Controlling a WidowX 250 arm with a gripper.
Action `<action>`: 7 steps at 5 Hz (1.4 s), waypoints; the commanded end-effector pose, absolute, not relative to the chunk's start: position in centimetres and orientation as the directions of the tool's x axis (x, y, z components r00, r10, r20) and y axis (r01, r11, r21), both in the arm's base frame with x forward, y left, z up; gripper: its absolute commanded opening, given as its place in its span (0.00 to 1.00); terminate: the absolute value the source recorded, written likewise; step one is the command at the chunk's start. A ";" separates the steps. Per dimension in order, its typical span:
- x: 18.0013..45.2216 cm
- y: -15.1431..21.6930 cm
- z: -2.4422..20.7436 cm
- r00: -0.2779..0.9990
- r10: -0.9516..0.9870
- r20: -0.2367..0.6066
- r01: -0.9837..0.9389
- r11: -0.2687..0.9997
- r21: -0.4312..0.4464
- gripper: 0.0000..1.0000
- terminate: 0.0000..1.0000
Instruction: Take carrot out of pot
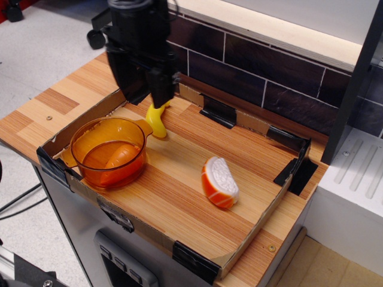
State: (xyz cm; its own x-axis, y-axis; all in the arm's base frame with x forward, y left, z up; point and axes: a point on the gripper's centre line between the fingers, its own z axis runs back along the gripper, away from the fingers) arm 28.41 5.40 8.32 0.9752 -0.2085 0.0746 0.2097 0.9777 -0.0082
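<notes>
meanwhile the carrot lies inside the pot, tool above the banana.

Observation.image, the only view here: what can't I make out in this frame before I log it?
- Gripper: motion-blurred and dark, so whether it is open or shut cannot be told.
- Banana: its upper end is hidden behind the gripper.
- Carrot: seen partly through the tinted wall of the pot; its tip and how it rests are unclear.
- Arm above the gripper: cut off by the top edge.
</notes>
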 end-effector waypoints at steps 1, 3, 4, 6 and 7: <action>25.1 8.0 8.4 0.941 -0.318 0.115 0.314 0.948 0.053 1.00 0.00; 24.5 8.6 6.0 0.952 -0.292 0.093 0.287 0.956 0.068 1.00 0.00; 24.6 8.4 5.2 0.959 -0.272 0.079 0.267 0.962 0.065 1.00 0.00; 24.6 8.1 3.3 0.969 -0.240 0.061 0.237 0.970 0.061 1.00 0.00; 24.9 8.1 3.1 0.974 -0.213 0.071 0.210 0.976 0.056 1.00 0.00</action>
